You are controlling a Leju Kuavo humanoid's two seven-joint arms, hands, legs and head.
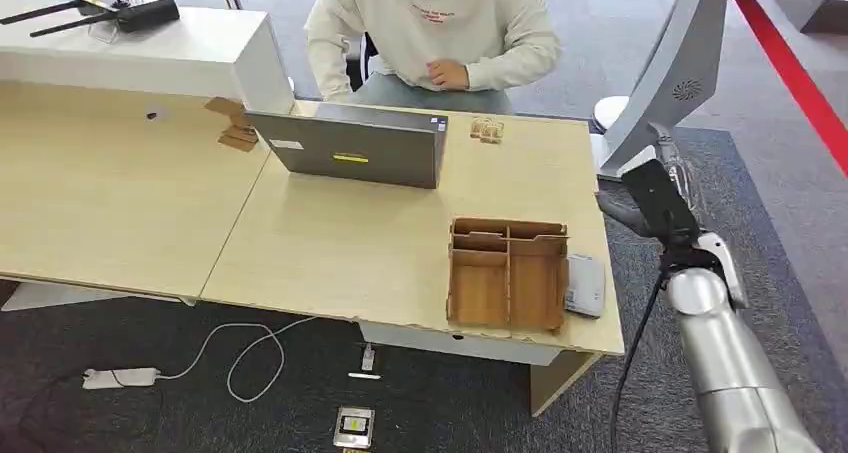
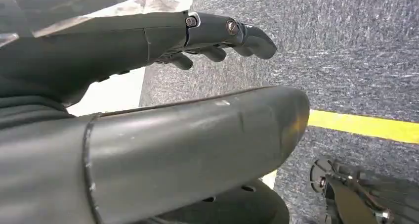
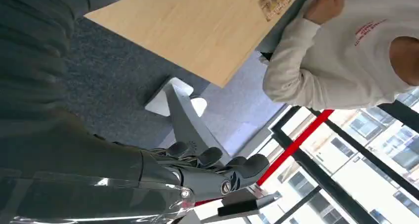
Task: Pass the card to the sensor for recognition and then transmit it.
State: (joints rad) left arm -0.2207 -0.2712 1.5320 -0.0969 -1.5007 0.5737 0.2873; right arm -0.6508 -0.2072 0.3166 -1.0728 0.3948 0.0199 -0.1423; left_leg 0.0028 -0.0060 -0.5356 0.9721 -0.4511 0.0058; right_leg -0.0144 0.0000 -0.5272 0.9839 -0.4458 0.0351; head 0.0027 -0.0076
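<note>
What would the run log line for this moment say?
right robot hand: empty, raised beside desk | left robot hand: empty, above carpet | sensor: beside wooden organizer

I count one laptop (image 1: 352, 149) on the far part of the desk (image 1: 330, 243), and one wooden organiser tray (image 1: 508, 273) near the right edge, with one small grey device (image 1: 585, 285) just right of it. One person (image 1: 432, 31) sits at the far side. Two small wooden pieces lie far on the desk: one (image 1: 235, 123) left of the laptop, one (image 1: 486, 129) right of it. On the floor, one white power strip (image 1: 120, 377). My two hands: right (image 1: 662, 198), left (image 2: 217, 36).
</note>
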